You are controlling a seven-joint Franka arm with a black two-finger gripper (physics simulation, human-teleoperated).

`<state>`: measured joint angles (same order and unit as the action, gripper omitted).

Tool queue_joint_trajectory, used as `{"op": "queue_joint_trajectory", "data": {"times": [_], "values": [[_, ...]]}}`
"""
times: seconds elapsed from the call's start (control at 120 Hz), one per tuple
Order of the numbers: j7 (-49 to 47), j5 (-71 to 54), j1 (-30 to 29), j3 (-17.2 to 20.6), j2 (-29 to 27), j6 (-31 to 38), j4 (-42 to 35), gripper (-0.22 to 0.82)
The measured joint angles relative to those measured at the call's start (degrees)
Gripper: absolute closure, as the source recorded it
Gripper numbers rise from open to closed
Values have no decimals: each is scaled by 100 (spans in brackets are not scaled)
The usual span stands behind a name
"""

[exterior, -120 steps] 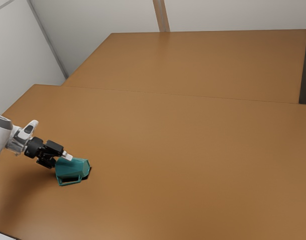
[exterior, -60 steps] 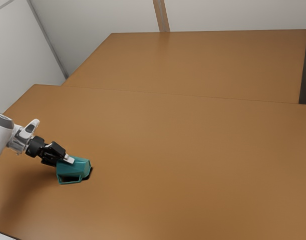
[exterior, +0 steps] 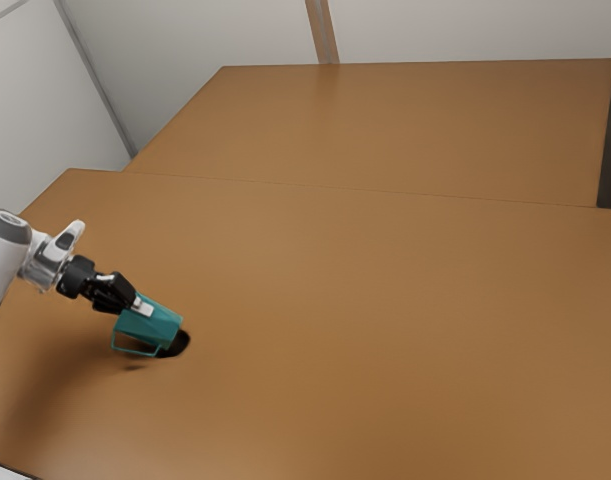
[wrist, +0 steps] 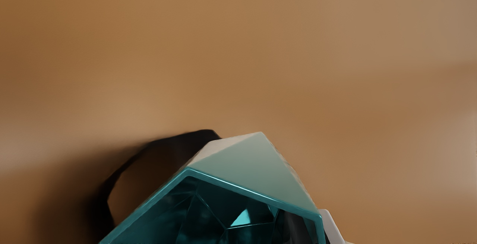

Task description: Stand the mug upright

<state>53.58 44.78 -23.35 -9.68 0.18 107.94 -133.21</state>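
my pincer (exterior: 143, 307) was closed on the mug (exterior: 153, 325), pinching its wall at the rim (wrist: 253, 192). the mug hung aslant just above the desk (exterior: 365, 320), toward the exterior view's left, its shadow (exterior: 174, 345) partly clear of it. so the grip and the lift were in hand, i judged, but upright it was not: tipping its base down, standing it and letting go remained.

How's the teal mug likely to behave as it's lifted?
The mug looks stiff, judging by its crisp, flat-sided walls. Its glossy rim hints at a slippery surface. Gripped near the rim, with its base jutting away from the gripper, it may swivel.
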Motion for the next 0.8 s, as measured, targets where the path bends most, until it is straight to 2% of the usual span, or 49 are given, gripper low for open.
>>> {"op": "queue_joint_trajectory", "data": {"times": [0.175, 0.325, 0.8], "values": [[-39, -75, 234, -23, -321, 51, 2, 76], [-138, -416, 743, -26, -508, 158, 62, 76], [-1132, -3036, 2112, -30, -694, 692, 496, 76]]}}
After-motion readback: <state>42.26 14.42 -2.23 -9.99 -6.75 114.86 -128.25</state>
